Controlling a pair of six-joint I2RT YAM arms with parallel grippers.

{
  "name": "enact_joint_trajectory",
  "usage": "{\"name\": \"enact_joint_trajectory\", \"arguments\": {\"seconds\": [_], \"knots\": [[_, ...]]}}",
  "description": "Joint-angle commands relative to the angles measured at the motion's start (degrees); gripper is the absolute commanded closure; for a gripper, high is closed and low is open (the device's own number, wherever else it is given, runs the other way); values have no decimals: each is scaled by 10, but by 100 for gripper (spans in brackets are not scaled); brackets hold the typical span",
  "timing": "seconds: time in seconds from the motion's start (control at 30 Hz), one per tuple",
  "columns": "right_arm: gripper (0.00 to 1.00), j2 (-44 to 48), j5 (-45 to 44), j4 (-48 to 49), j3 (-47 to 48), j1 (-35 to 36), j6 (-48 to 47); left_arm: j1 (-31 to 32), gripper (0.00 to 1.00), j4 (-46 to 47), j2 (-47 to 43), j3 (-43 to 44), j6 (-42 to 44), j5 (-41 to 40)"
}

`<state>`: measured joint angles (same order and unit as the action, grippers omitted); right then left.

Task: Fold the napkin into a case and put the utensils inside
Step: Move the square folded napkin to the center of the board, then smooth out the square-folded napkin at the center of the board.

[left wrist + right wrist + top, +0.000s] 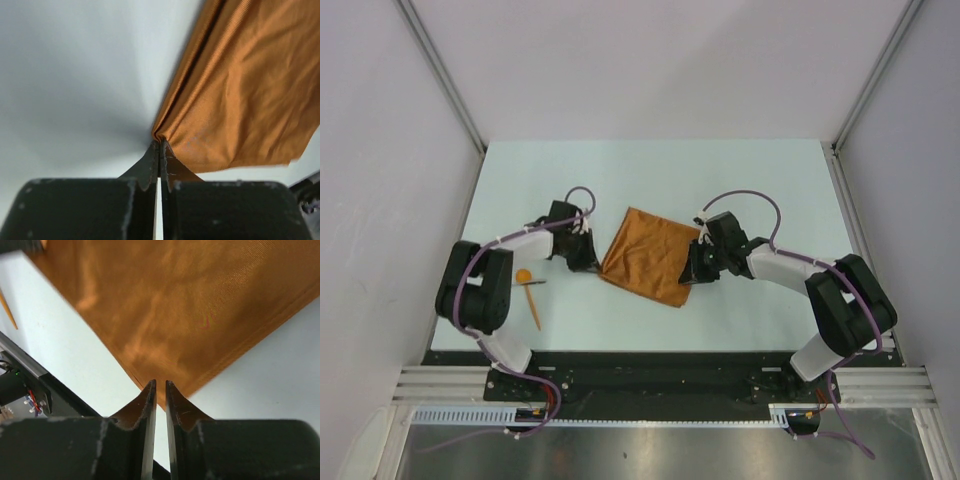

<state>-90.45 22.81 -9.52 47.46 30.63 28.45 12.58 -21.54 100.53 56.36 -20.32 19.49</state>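
Observation:
The rust-orange napkin (pixel 648 255) lies spread out in a wrinkled square, set at an angle mid-table. My left gripper (pixel 592 264) is shut on its left corner. In the left wrist view the cloth (pixel 250 90) puckers where the shut jaws (pixel 160 142) pinch it. My right gripper (pixel 686 277) is at the napkin's near right corner. In the right wrist view its jaws (pixel 160 385) stand a narrow gap apart, and the tip of the cloth (pixel 175 305) shows in the gap. The orange spoon (pixel 524 276) and the slim stick (pixel 533 308) lie inside the bend of the left arm.
The pale table (pixel 740 180) has white walls at the back and sides. A black rail (pixel 650 365) runs along its near edge. The stick's end shows at the left edge of the right wrist view (pixel 7 310).

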Motion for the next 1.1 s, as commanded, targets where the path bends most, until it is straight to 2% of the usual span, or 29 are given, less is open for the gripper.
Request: {"name": "enact_joint_trajectory", "arguments": {"seconds": [0.0,0.2,0.27,0.33,0.37,0.4,0.47,0.5,0.57,0.63,0.67,0.73,0.77,0.8,0.83,0.87,0.93,0.97,1.03,1.07], "knots": [[83,21,-27,-26,28,-3,-11,71,100,43,-102,-157,-190,-20],[83,17,-30,-46,33,-19,-23,203,100,173,-257,-322,-396,-64],[83,6,-22,-40,36,-19,-23,237,100,198,-306,-344,-416,-103],[83,-4,-3,-38,51,-17,-22,243,97,163,-335,-351,-416,-131],[83,-9,0,-39,58,-14,-22,242,91,144,-368,-347,-411,-163],[83,-19,7,-38,64,-11,-19,243,78,133,-384,-345,-399,-175],[83,-27,16,-31,82,-4,-17,242,65,103,-411,-337,-386,-192],[82,-42,35,-26,89,-1,-16,241,46,93,-427,-324,-373,-193],[81,-56,51,-15,115,14,-18,234,31,43,-428,-300,-358,-189],[79,-86,73,2,133,41,-8,232,29,-27,-423,-246,-328,-216],[77,-96,92,17,139,46,5,230,29,-40,-423,-231,-317,-227],[71,-124,130,81,140,56,37,213,40,0,-421,-208,-265,-213],[71,-134,142,116,136,58,77,180,56,21,-410,-203,-254,-199],[71,-146,165,143,133,61,95,157,63,45,-395,-195,-240,-164],[71,-156,173,196,134,69,116,136,69,112,-346,-190,-234,-101],[73,-177,181,218,134,72,148,106,82,133,-317,-181,-228,-79],[80,-195,187,266,135,85,173,84,90,150,-254,-130,-199,-54],[82,-211,190,280,136,88,183,71,92,153,-206,-115,-192,-19],[89,-225,197,329,132,99,212,61,94,175,-164,-79,-182,18],[92,-231,197,337,133,106,218,55,94,165,-129,-65,-177,16]]}}
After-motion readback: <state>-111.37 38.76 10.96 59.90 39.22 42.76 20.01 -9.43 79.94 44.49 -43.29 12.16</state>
